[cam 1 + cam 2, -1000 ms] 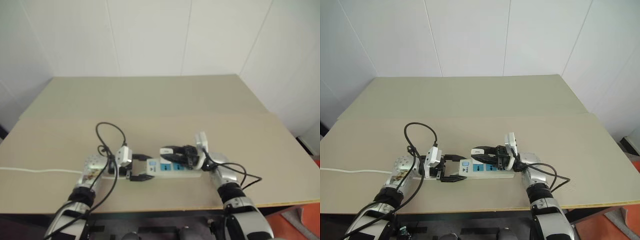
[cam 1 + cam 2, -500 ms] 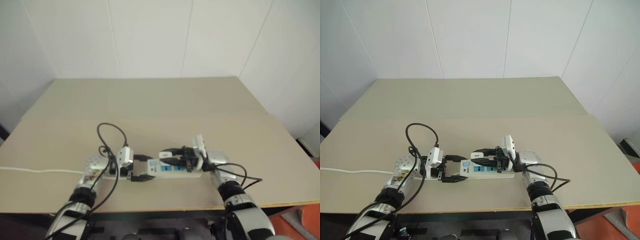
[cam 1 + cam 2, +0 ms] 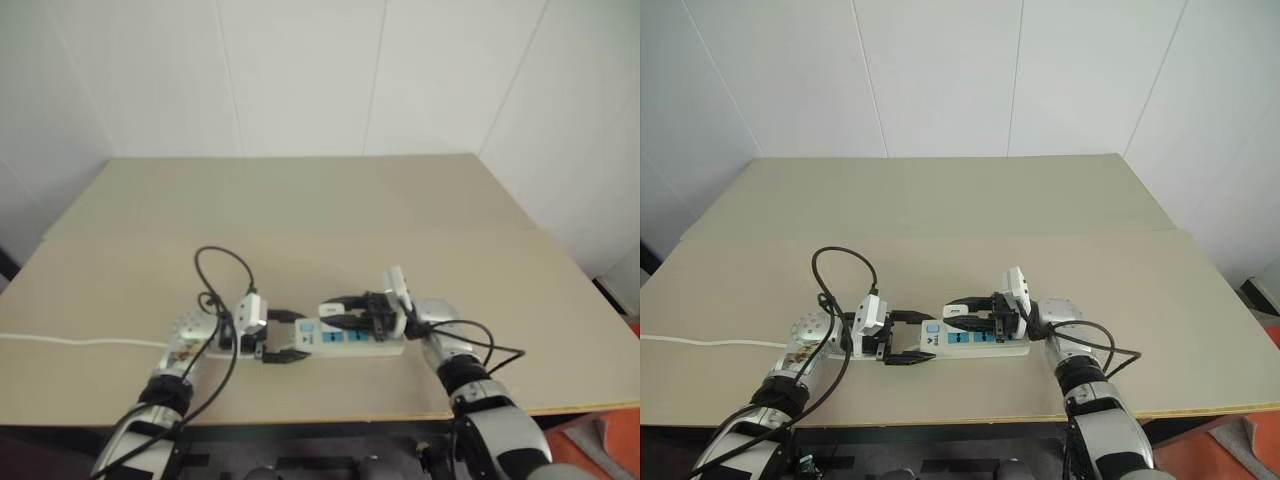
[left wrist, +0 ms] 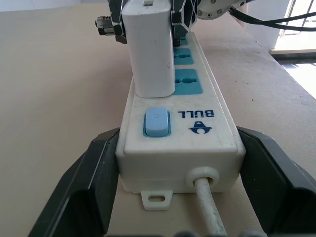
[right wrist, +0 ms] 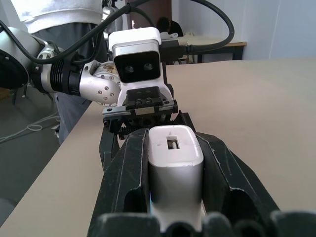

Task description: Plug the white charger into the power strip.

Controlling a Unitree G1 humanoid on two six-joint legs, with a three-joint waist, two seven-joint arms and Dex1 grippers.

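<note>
The power strip (image 3: 985,342) lies on the table near its front edge, its blue sockets facing up. My left gripper (image 3: 920,338) is shut on its cord end, one finger (image 4: 98,163) pressed against each long side. My right gripper (image 5: 174,140) is shut on the white charger (image 5: 175,158), holding it from the opposite end of the strip. In the left wrist view the charger (image 4: 150,49) stands upright on the strip (image 4: 197,128), over the socket nearest the blue switch (image 4: 156,122). Its base meets the strip's face and its prongs are hidden.
The strip's white cord (image 3: 700,343) runs left along the table (image 3: 940,210) and off its edge. A black cable loop (image 3: 845,265) rises from my left wrist. A person in a white top (image 5: 49,12) stands past my left arm. Open tabletop lies behind the strip.
My right gripper has tilted slightly with the charger in it. The left gripper and the power strip have stayed where they were.
</note>
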